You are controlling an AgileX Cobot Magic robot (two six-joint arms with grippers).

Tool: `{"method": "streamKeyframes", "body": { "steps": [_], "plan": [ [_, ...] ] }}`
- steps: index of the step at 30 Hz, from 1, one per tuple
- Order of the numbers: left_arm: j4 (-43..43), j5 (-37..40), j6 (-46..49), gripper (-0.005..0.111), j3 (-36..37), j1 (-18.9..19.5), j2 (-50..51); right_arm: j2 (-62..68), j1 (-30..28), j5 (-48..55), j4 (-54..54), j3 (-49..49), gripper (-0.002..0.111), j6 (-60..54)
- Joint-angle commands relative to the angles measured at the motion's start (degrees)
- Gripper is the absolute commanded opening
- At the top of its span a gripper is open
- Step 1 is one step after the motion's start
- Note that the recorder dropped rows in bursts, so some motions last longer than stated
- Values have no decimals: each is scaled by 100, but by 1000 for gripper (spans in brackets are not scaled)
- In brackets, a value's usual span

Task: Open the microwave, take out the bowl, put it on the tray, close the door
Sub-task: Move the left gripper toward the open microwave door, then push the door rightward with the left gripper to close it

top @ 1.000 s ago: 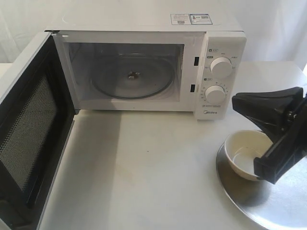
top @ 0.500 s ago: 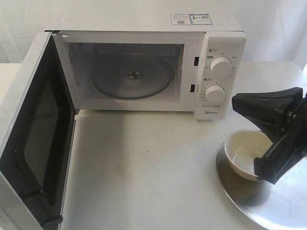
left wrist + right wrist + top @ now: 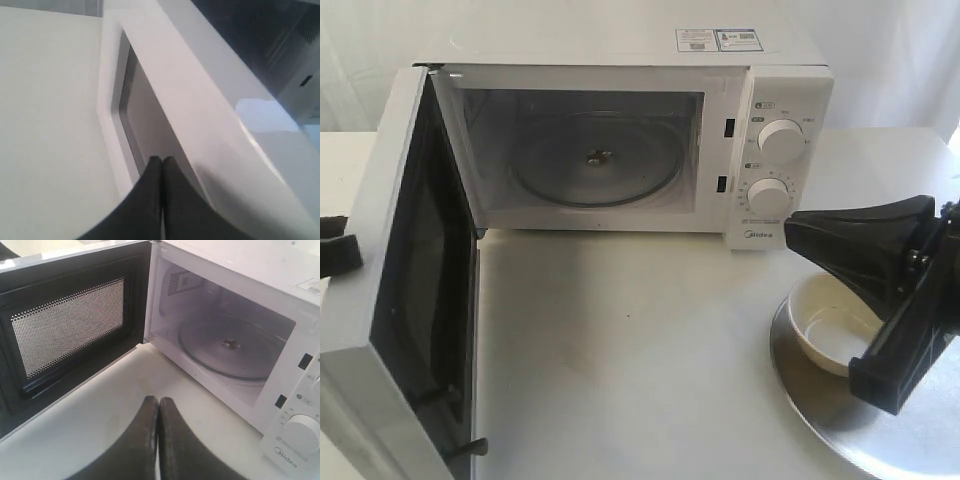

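1. The bowl [image 3: 830,325] is sitting on the tray [image 3: 880,435], to the right of the microwave [image 3: 620,60]. The cavity is holding only its glass turntable [image 3: 595,160], so closing appears to be the step left.
2. The left gripper [image 3: 161,161], fingers pressed together on nothing, is bearing against the outer face of the door [image 3: 410,300], probably to push with a blunt tip.
3. The right gripper [image 3: 158,401], fingers likewise meeting and empty, is hovering above the bowl, clear of the door's swing.
4. Compared with half a second ago, the door is standing further towards closed, and the left gripper is now showing behind it.
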Motion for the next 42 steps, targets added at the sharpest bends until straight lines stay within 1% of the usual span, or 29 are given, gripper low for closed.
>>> {"method": "streamKeyframes", "body": {
  "steps": [1, 4, 6, 7, 8, 10, 11, 12, 13, 14, 15, 16, 17, 18, 19, 20, 21, 22, 24, 30, 32, 34, 37, 42],
  "plan": [
    [279, -763, -528, 0, 95, -344, 388, -36, -21, -64, 0, 39, 0, 29],
    [987, -1632, -1143, 0, 83, -654, 484, -36, -21, -64, 0, 39, 0, 29],
    [1616, -2473, -1560, 0, 83, -758, 552, -36, -21, -64, 0, 39, 0, 29],
    [1940, -2947, -1757, 0, 83, -771, 567, -36, -21, -64, 0, 39, 0, 29],
    [2313, -3909, -1989, 0, 71, -786, 634, -36, -21, -64, 0, 39, 0, 29],
    [2339, -4443, -2073, 0, 62, -786, 722, -36, -21, -64, 0, 39, 0, 29],
    [2354, -4345, -2073, 0, 36, -786, 749, -36, -21, -64, 0, 39, 0, 29],
    [2661, -3588, -2016, 0, -35, -786, 788, -36, -21, -75, 0, 39, 0, 29],
    [2898, -3121, -1929, 0, -48, -786, 804, -36, -21, -75, 0, 39, 0, 29],
    [3470, -2550, -1738, 0, -48, -786, 890, -36, -21, -75, 0, 39, 0, 29],
    [3780, -2401, -1748, 0, -26, -786, 968, -36, -21, -75, 0, 39, 0, 29],
    [4012, -2450, -1762, 0, 14, -786, 1075, -36, -21, -75, 0, 39, 0, 29],
    [4166, -2711, -1762, 0, 61, -786, 1201, -36, -21, -75, 0, 39, 0, 29],
    [4223, -3159, -1693, 0, 86, -786, 1477, -36, -21, -75, 0, 39, 0, 29],
    [4201, -3528, -1537, 0, 74, -786, 1680, -36, -21, -75, 0, 39, 0, 29],
    [3876, -3858, -1063, 0, 30, -786, 1977, -36, -21, -75, 0, 39, 0, 29],
    [3658, -3924, -849, 0, -46, -786, 2211, -36, -21, -75, 0, 39, 0, 29],
    [3429, -3963, -614, 0, -203, -786, 2557, -36, -21, -75, 0, 39, 0, 29],
    [3416, -4120, -492, 0, -596, -786, 3265, -36, -21, -75, 0, 39, 0, 29],
    [3427, -5007, -468, 0, -1405, -786, 4504, -36, -21, 2, 0, 39, 0, 51],
    [3427, -5317, -280, 0, -1686, -794, 4865, -36, -21, 12, 0, 39, 0, 64],
    [3427, -5389, -157, 0, -1931, -808, 5143, -36, -21, 12, 0, 39, 0, 78],
    [3402, -5174, -2, 0, -2374, -887, 5538, -36, -21, 12, 0, 50, 0, 77],
    [3323, -5115, 109, 0, -3086, -909, 6021, -36, -21, 130, 0, 207, 0, 77]
  ]
}}
